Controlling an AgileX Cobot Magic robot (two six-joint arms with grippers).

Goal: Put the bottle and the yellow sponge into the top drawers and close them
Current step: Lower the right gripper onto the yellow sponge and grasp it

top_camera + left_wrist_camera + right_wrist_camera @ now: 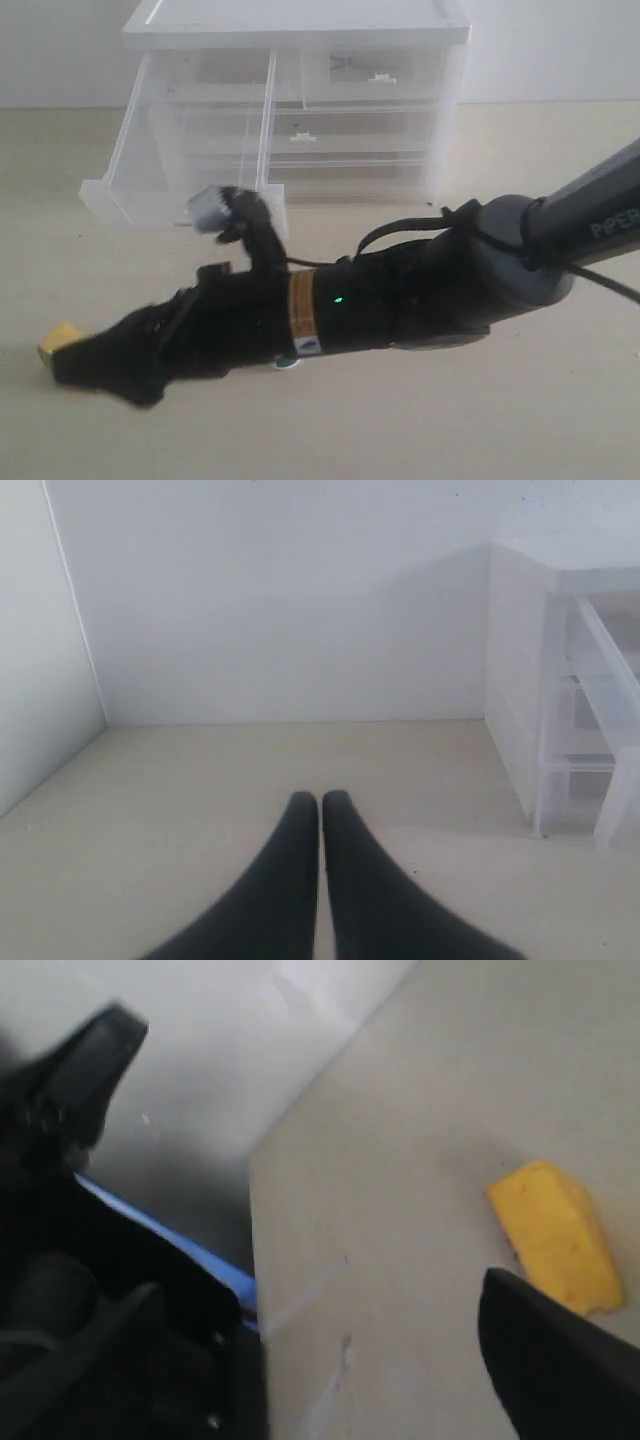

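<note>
At the near left of the table (420, 420), seen from the exterior view, the yellow sponge (58, 340) lies flat on the pale surface, and the tip of the right gripper (85, 365) is still well above the table and covers part of it. The right wrist view shows the sponge (555, 1235) just beside one dark finger (545, 1360), while the other finger (95, 1050) stands well apart from it. The right gripper (305, 1155) is therefore spread wide and grips nothing. Its black arm (400, 290) reaches low across the table from the right. A small teal-and-white scrap (287, 362) peeks out under the arm, too hidden to name.

Behind, against the wall, stands the white-framed chest (300, 25). Its top left drawer (190, 160) is pulled far out toward the camera, and the top right drawer (375, 75) sits pushed in.

Only the left wrist view shows the left gripper (320, 810). Its two dark fingers (290, 860) are pressed together above bare table, with the chest (520, 680) off to one side
</note>
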